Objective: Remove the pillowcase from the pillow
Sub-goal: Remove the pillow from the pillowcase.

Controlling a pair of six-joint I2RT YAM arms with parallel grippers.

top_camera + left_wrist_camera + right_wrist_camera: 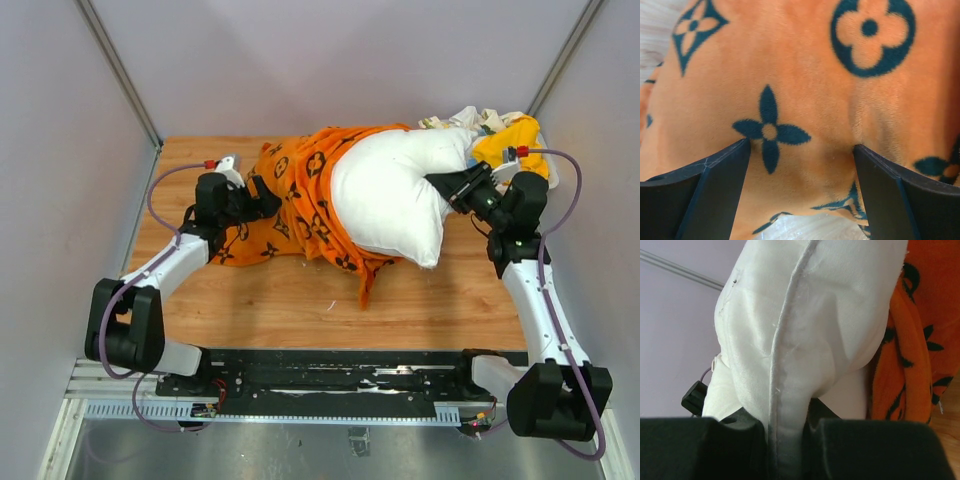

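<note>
- Far left: the left arm reaches in over the wooden table (300,300) to the left end of the pillowcase (290,200).
- The left gripper (262,196) is wide open. In the wrist view its two black fingers (715,170) stand far apart with orange fabric bulging into the gap, and nothing is pinched. The tips sit right at the cloth, but I honestly can't tell if they're pressing into it.
- The pillowcase is bunched up on the left-middle of the table. It wraps the left end of the pillow (390,190), and one orange tail trails toward the near edge.
- The pillow is in the middle and mostly out. Its big white body pokes out to the right of the case, kinda bent in the middle.
- The right gripper (447,190) is clamped on the pillow's right end. The wrist cam shows the seamed edge squeezed between the jaws.
- Far right back corner: a yellow cloth (510,140) and a white floral cloth (470,118) are piled just behind the right gripper.
</note>
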